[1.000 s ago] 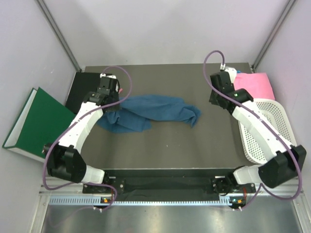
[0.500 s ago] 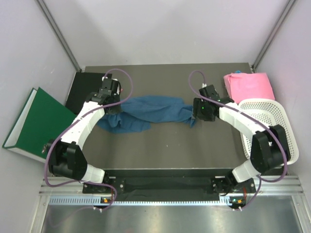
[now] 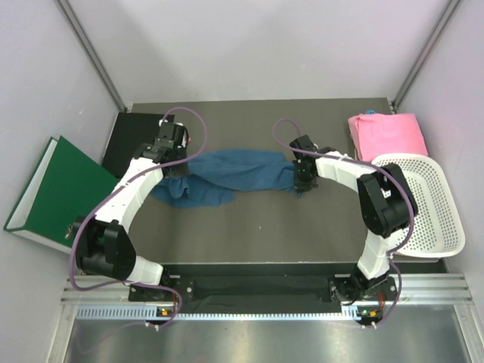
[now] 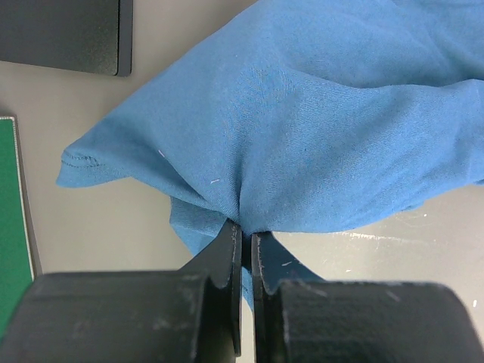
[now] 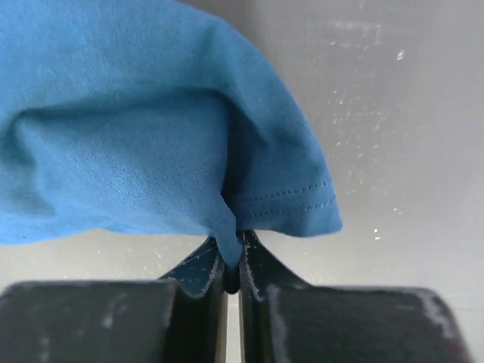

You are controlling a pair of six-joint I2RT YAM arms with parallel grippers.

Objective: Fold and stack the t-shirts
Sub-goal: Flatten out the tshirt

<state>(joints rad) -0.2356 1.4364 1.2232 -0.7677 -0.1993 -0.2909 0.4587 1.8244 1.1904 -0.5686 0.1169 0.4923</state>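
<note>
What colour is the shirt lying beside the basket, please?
The shirt is bright pink, seen best from the top external view.

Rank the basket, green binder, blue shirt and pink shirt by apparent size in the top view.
1. Largest, too alike to rank: basket (partly hidden), green binder, blue shirt.
2. Clearly smallest: pink shirt.

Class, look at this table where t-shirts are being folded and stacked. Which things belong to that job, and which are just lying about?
Belongs to the job:
- blue t-shirt
- pink t-shirt

Just lying about:
- green binder
- white mesh basket
- black board
</note>
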